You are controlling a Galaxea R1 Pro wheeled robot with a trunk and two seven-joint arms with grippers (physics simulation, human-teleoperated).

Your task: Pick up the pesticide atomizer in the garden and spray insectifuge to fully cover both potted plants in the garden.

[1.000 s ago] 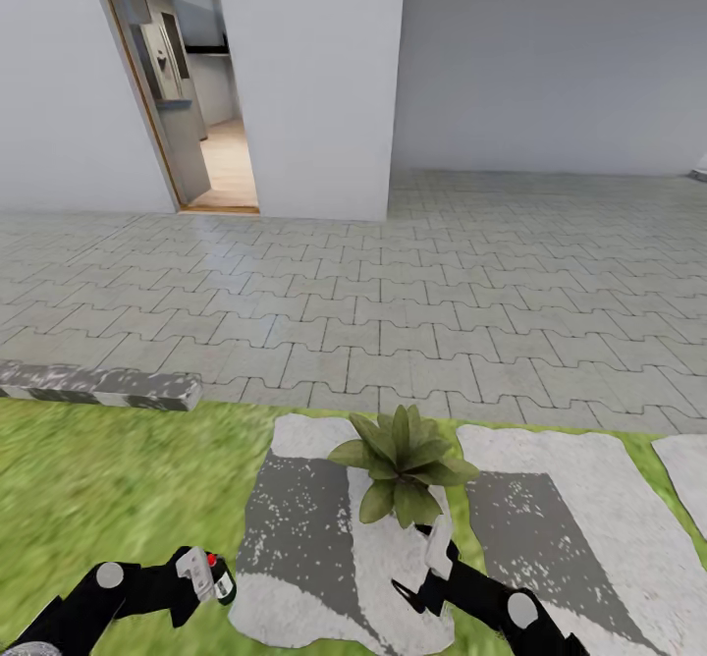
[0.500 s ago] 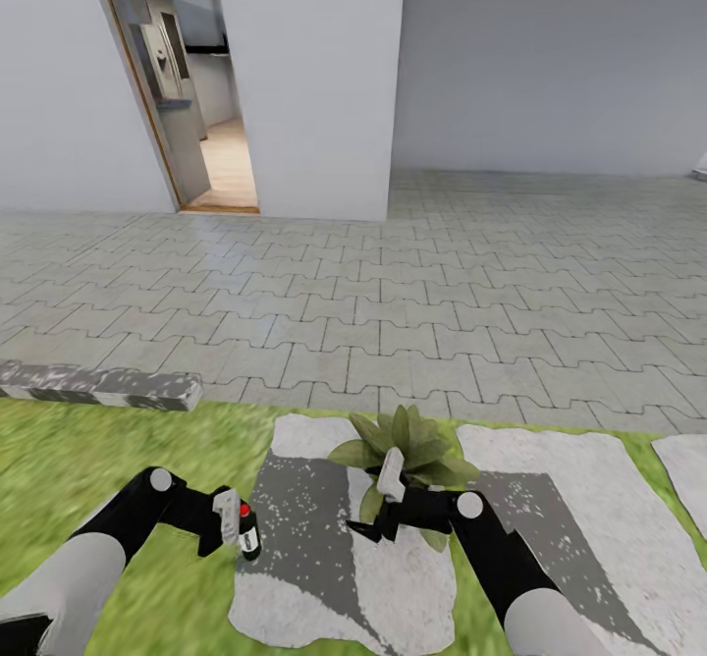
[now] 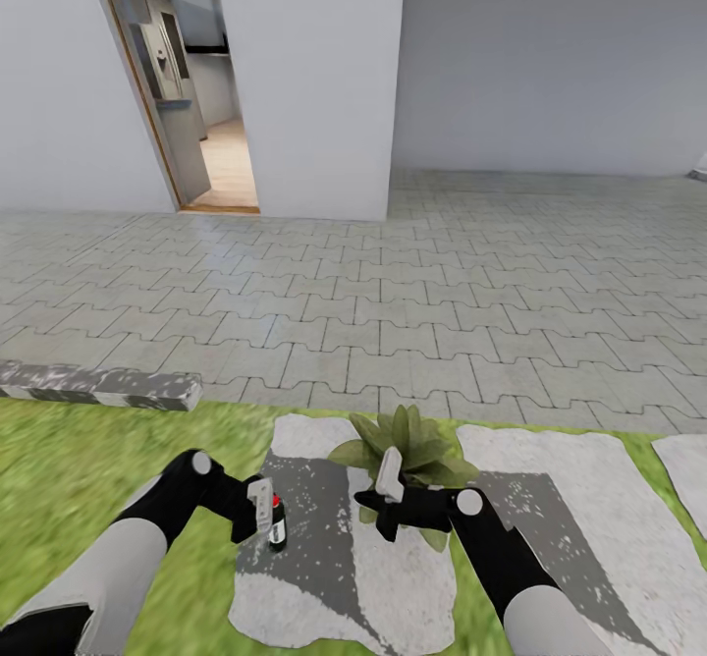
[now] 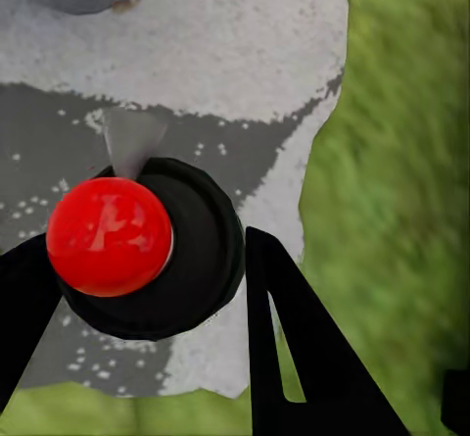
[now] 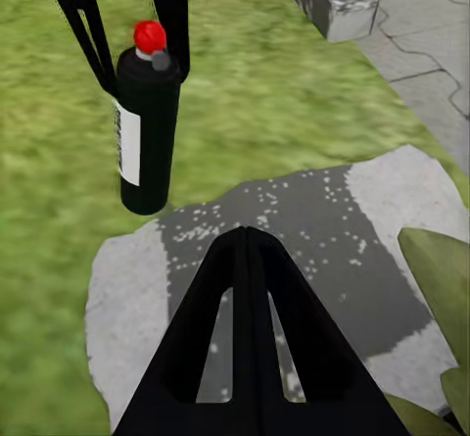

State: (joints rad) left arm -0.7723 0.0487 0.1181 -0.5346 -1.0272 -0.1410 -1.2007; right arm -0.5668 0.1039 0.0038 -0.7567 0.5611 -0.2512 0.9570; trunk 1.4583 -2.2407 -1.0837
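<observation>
I can read nothing here; the white label on my bottle (image 5: 147,127) is too small to make out.

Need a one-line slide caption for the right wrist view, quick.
Left gripper holds the black, red-capped pesticide atomizer upright above grass and a stepping stone.

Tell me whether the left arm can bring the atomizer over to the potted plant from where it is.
Probably yes. The left gripper holds the atomizer above the stepping stone, with bare stone between it and the potted plant; the right gripper beside the plant could crowd it.
</observation>
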